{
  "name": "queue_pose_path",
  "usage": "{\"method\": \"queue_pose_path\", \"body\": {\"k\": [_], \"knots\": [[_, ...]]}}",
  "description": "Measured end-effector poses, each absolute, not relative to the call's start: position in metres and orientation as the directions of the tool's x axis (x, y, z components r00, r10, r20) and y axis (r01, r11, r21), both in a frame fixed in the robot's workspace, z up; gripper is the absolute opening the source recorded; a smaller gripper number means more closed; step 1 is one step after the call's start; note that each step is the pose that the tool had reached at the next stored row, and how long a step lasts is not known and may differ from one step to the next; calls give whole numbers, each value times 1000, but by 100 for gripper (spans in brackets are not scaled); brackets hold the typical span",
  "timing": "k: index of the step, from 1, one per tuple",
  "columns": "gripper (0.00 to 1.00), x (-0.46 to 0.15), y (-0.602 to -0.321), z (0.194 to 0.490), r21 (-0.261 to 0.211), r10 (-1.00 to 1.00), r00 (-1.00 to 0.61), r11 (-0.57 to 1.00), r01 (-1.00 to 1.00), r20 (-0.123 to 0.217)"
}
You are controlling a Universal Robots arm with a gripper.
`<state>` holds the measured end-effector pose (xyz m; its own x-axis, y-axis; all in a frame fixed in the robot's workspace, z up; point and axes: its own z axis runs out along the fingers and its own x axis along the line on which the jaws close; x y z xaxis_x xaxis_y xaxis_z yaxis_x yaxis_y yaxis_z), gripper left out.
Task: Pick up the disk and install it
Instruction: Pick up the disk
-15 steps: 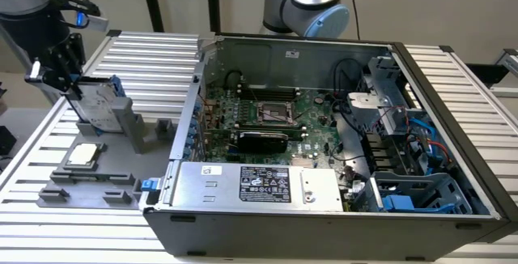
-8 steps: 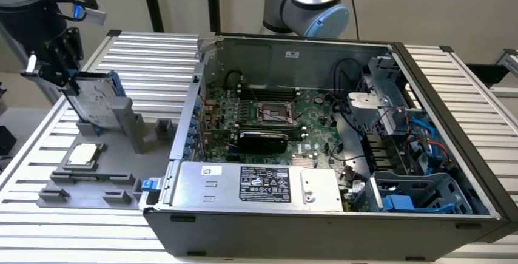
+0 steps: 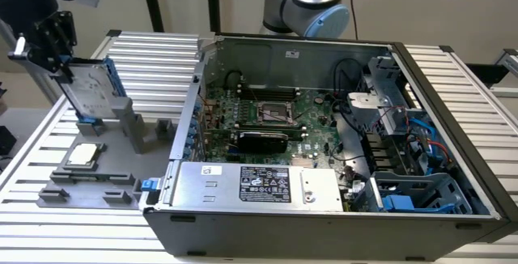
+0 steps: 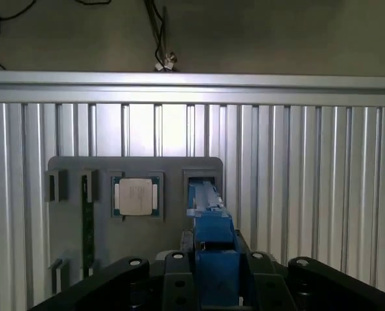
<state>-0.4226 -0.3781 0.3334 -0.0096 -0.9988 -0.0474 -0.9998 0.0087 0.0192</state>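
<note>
The disk [image 3: 87, 93] is a silver-grey drive with a blue carrier frame. It stands on edge at the exterior view's left, over the tall holder of a grey fixture plate [image 3: 121, 155]. My gripper [image 3: 63, 64] comes down on its upper end, shut on it. In the wrist view the disk's blue edge [image 4: 212, 240] runs out from between the black fingers [image 4: 176, 282] of my gripper [image 4: 215, 278]. The disk's far end sits at the fixture's slot [image 4: 202, 181]; I cannot tell whether it still rests in it.
An open computer case [image 3: 324, 227] fills the middle, with motherboard [image 3: 267, 115], power-supply box [image 3: 259, 185] and blue drive bay [image 3: 404, 200] at the exterior view's right. A small CPU chip [image 3: 84, 155] [image 4: 136, 196] lies on the fixture. All stands on a slatted aluminium table [image 3: 154, 57].
</note>
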Motion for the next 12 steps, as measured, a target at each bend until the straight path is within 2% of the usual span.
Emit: {"method": "queue_pose_path", "body": {"k": [12], "knots": [[0, -419, -378, 388, 19, -999, -10, 9, -1000, -47]]}}
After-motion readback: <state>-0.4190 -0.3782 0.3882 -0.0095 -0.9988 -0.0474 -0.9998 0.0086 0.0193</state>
